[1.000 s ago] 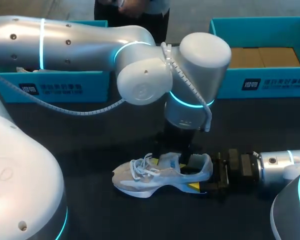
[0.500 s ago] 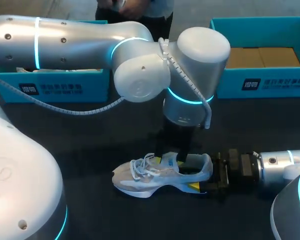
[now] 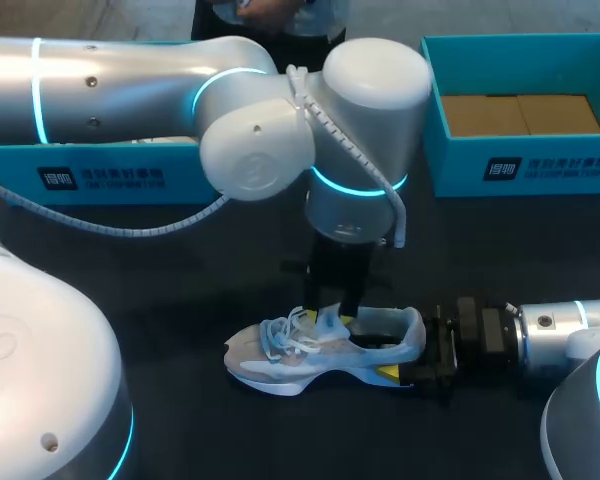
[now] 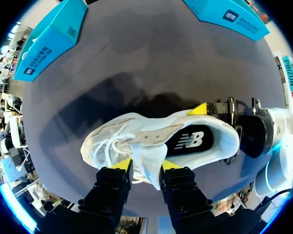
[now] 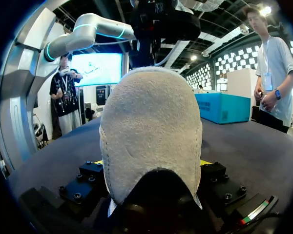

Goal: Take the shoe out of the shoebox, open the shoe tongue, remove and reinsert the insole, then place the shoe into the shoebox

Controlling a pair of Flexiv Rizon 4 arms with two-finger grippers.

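Here, a white shoe lies on the table; the left pincer clamps its tongue, the right pincer grips its heel.

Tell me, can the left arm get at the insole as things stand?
Probably not at once: the left pincer is shut on the tongue, though the insole lies uncovered in the shoe.

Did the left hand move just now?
Yes. In the head view the left hand slid along the still shoe toward its laces, away from the heel held by the right hand.
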